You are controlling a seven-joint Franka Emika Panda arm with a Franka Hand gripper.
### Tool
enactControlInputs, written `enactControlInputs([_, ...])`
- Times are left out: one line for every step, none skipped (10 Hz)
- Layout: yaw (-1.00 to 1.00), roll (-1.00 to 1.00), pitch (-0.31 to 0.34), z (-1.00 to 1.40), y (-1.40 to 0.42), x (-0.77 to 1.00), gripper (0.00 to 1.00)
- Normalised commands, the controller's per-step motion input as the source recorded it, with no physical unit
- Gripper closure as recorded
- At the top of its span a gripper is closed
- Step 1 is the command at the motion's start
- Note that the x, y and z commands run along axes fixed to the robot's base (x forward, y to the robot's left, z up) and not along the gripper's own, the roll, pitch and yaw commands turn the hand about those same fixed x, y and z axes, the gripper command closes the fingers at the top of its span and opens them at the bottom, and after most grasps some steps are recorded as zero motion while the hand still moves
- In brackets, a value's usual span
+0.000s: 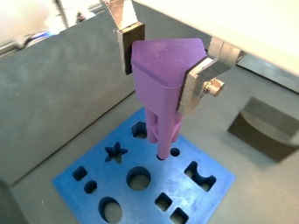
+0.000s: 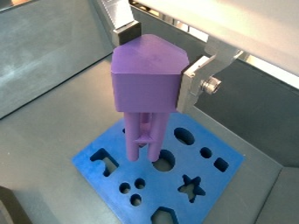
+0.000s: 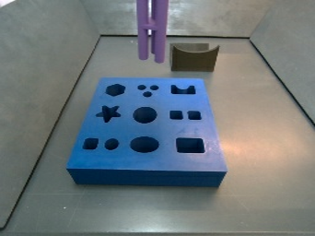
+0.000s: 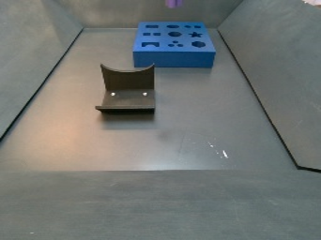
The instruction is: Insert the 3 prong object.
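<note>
The gripper [image 1: 167, 63] has its fingers [image 2: 198, 77] pressed against the wide purple head of the 3 prong object [image 2: 147, 87], holding it upright above the blue block [image 3: 145, 129]. Its rods [image 3: 153, 30] hang clear of the block's holes.

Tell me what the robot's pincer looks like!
The pincer above the blue block has two flat, shiny silver metal fingers with dark pads inside. One finger carries a round silver bolt on its side. No cables or markings show.
</note>
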Motion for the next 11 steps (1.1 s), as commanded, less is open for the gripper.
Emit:
enactControlInputs([-1.00, 0.00, -0.029, -0.42, 0.00, -0.10, 1.00])
enactControlInputs([-0.87, -0.16, -0.043, -0.59, 0.00, -0.17, 1.00])
enactControlInputs([-0.74, -0.20, -0.020, -0.62, 0.08, -0.03, 1.00])
enactControlInputs([-0.61, -0.21, 0.000, -0.66, 0.23, -0.07, 1.00])
enactControlInputs([-0.50, -0.22, 0.000, -0.68, 0.34, -0.11, 1.00])
enactControlInputs([-0.56, -0.16, 0.000, -0.57, 0.32, -0.12, 1.00])
enactControlInputs([-0.63, -0.10, 0.000, -0.38, 0.27, -0.21, 1.00])
enactControlInputs([-0.57, -0.13, -0.046, -0.23, 0.26, -0.22, 1.00])
enactControlInputs([-0.52, -0.22, -0.144, -0.09, 0.24, -0.12, 1.00])
enactControlInputs([-0.57, -0.29, -0.199, 0.00, 0.16, 0.00, 1.00])
enactControlInputs([-0.74, -0.26, -0.143, 0.00, 0.09, 0.25, 1.00])
